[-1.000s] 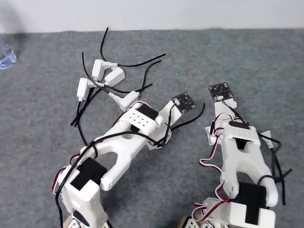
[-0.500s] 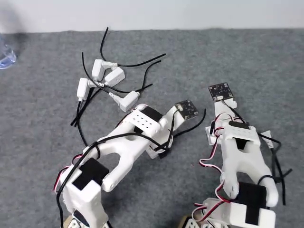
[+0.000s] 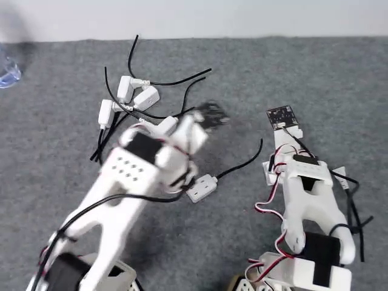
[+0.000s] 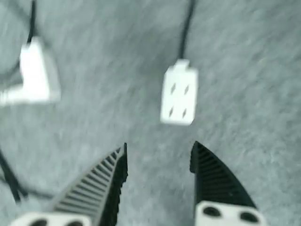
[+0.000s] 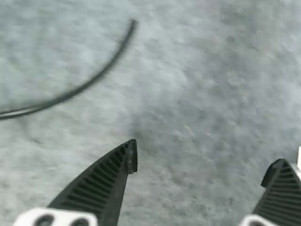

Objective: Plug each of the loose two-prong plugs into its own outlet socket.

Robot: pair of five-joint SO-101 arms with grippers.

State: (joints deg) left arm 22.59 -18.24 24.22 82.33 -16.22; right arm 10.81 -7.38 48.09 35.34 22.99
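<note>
A white outlet socket block (image 3: 202,187) lies on the grey carpet, its black cord (image 3: 242,160) running right. In the left wrist view the socket block (image 4: 179,94) shows two pairs of slots, just ahead of my open left gripper (image 4: 160,157), which holds nothing. A white plug (image 4: 35,77) lies off to one side. Several white two-prong plugs (image 3: 146,97) with black cords lie tangled behind the left arm (image 3: 136,170). The nearest plug (image 3: 163,126) sits at that arm's wrist. My right gripper (image 5: 204,165) is open over bare carpet, near a black cord (image 5: 70,94).
The right arm (image 3: 306,188) rests at the right, with a white part and black wires (image 3: 342,179) beside it. A clear plastic object (image 3: 7,70) sits at the far left edge. The carpet ends at a pale wall (image 3: 194,18) behind.
The left arm has risen and swung left and back toward the plugs, uncovering the socket block that it lay over. The right arm has kept still.
</note>
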